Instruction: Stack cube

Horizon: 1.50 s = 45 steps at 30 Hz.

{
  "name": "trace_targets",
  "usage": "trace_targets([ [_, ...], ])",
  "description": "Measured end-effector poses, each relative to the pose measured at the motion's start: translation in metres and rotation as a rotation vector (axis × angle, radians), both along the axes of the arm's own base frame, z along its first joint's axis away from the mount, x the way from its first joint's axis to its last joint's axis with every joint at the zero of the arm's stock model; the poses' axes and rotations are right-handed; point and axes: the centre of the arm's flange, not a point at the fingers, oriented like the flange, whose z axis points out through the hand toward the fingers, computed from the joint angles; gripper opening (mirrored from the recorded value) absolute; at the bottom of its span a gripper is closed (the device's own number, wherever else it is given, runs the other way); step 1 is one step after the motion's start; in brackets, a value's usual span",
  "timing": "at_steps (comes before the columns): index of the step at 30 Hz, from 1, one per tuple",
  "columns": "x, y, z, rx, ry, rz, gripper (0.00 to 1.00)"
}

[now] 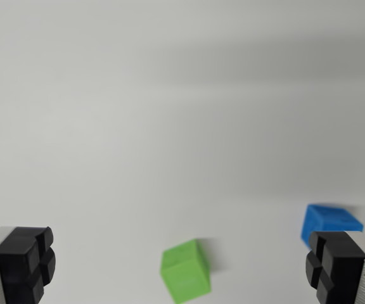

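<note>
- The gripper (pixel 181 266) is standing spread wide apart, grasping nothing, with its two black fingertip pads sitting at the bottom corners of the wrist view.
- One pad (pixel 27 263) is showing at the wrist view's left, mounted on a silver finger body, well apart from the green cube.
- The other pad (pixel 331 266) is showing at the wrist view's right, also on a silver body, and it is overlapping the lower edge of the blue cube in this view.
- The green cube (pixel 186 271) is lying between the two pads, low in the frame, roughly midway and slightly nearer the right-hand pad; it is touching neither of them.
- The green cube is sitting turned at an angle, one corner pointing towards the camera, and its outline is looking somewhat blurred.
- The blue cube (pixel 328 220) is resting to the right of the green cube and farther from the camera, clearly apart from it, so the two cubes are not stacked.
- Both cubes are resting directly on the plain white table surface (pixel 170 114), which is stretching away beyond the green cube and filling the upper frame.
</note>
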Motion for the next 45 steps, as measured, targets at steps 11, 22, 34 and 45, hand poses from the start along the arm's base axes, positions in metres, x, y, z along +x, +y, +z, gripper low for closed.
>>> trace_targets([
  [11, 0.000, 0.000, 0.000, 0.000, 0.000, 0.000, 1.00],
  [22, -0.001, -0.002, -0.004, 0.000, 0.004, -0.002, 1.00],
  [34, -0.009, -0.010, -0.015, 0.000, 0.008, -0.009, 1.00],
  [45, -0.019, -0.022, -0.029, -0.001, 0.012, -0.016, 1.00],
])
